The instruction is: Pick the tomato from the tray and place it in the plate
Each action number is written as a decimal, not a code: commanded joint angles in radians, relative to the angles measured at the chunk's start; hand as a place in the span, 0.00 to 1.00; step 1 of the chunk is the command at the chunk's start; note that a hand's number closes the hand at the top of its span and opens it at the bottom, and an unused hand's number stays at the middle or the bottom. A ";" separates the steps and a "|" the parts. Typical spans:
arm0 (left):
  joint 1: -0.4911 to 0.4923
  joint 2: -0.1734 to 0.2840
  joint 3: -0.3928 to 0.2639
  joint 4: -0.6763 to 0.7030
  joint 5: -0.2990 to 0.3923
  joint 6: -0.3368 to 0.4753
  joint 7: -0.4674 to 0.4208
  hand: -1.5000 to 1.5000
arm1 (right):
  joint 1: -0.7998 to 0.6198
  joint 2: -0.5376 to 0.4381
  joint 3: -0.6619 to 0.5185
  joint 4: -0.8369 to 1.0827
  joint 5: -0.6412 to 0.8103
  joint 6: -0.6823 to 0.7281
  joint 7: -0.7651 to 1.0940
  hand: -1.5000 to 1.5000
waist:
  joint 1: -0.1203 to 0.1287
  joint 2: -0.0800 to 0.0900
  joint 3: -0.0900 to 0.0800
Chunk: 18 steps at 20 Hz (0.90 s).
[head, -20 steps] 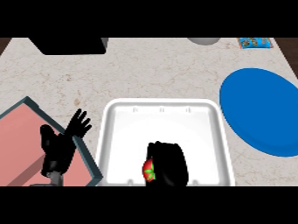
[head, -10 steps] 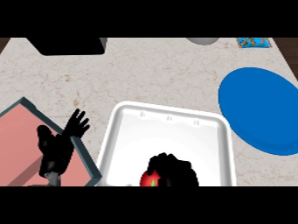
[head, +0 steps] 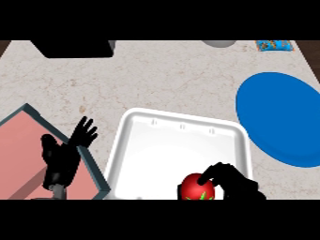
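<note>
Tray: the white, shallow, round-cornered plastic tray sat slightly skewed on the pale speckled stone counter.
Tomato: the round red tomato with a green stalk lay in the tray's near right corner, partly cut off by the view's lower edge.
Right hand: the black right hand was at the tomato's right side, fingers curled over its top. Whether the thumb closed underneath, I could not tell.
Left hand: the black left hand rested left of the tray, fingers spread and upright, over the flat pink board with a grey-blue rim.
Plate: the flat round blue plate lay right of the tray, touching its far right corner.
Risk: a one-sided hold could let the tomato roll out on lifting.
Risk: a low carry might catch the tray's raised right rim and shove the tray against the plate.
</note>
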 commanded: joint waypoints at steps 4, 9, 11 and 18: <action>0.007 0.004 0.011 -0.028 0.034 -0.022 0.034 0.50 | 0.014 -0.150 -0.252 -0.081 -0.294 -0.233 -0.096 1.00 | 0.019 0.006 -0.002; -0.026 0.000 0.012 -0.022 0.042 -0.025 0.072 0.50 | 0.020 -0.298 -0.404 0.106 -0.518 -0.384 -0.273 1.00 | 0.021 0.006 -0.002; -0.014 -0.005 0.003 -0.029 0.022 -0.008 0.055 0.50 | -0.018 -0.329 -0.504 0.170 -0.593 -0.411 -0.300 1.00 | 0.025 0.007 -0.001; -0.028 -0.005 0.008 0.051 0.016 -0.038 -0.023 0.50 | -0.243 -0.383 -0.635 0.481 -0.987 -0.396 -0.593 1.00 | 0.032 0.010 -0.001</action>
